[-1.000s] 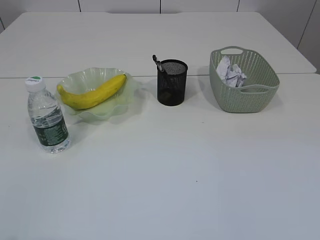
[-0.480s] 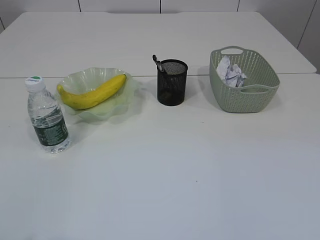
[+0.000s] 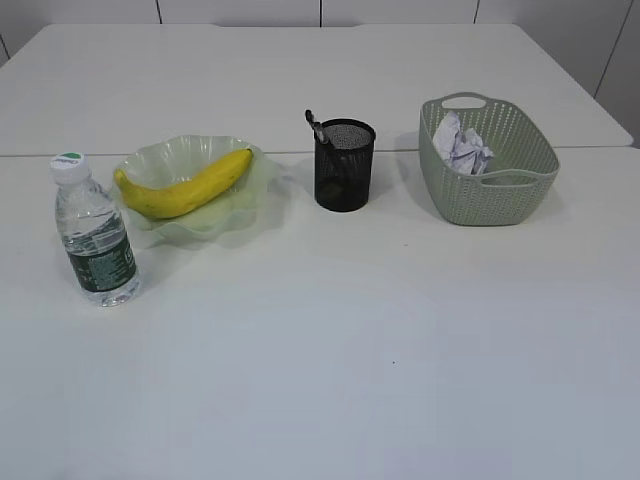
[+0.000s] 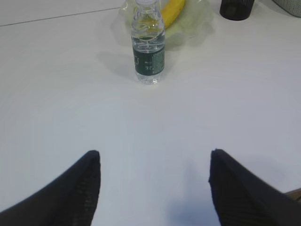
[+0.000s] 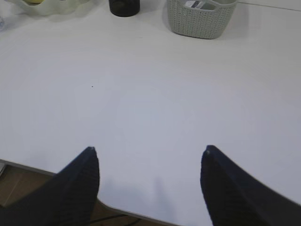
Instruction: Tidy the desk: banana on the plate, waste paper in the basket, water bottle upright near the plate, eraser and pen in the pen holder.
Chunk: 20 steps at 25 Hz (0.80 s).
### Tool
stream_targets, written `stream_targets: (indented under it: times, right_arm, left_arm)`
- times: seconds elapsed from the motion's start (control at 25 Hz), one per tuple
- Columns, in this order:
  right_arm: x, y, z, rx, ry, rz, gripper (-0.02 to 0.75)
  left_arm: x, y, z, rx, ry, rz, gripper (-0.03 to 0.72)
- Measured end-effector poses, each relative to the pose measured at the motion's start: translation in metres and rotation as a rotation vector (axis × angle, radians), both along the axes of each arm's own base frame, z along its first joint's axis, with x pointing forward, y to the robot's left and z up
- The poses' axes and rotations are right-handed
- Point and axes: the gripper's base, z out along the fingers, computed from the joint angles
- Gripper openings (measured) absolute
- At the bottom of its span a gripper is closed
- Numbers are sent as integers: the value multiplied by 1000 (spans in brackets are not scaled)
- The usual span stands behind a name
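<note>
On the left of the white surface the bottle stands upright, capped, just beside the plate. It looks light and smooth-walled, likely slippery, so its labelled middle would be the surest place to grip. The banana lies across the plate; it is soft and bruises easily, best held gently at mid-length. In the middle the mesh holder stands with a pen leaning out of its rim; whether the eraser is inside cannot be told. On the right, crumpled paper, weightless and crushable, sits in the basket.

By the look of it every item is already placed, and the task seems complete.

The left pincer is spread wide and holds nothing; the bottle stands well ahead of it, near its centre line. The right pincer is likewise wide and empty, high over the near edge, with the basket far ahead and slightly right.
</note>
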Motion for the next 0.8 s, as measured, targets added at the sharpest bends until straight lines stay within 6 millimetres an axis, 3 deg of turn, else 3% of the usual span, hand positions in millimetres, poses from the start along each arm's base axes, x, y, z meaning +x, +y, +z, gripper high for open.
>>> stream_targets:
  times: [0.8]
  right_arm:
    - [1,-3,0,11,7,-50,505]
  left_arm:
    - [0,0,0,0,0,0,517]
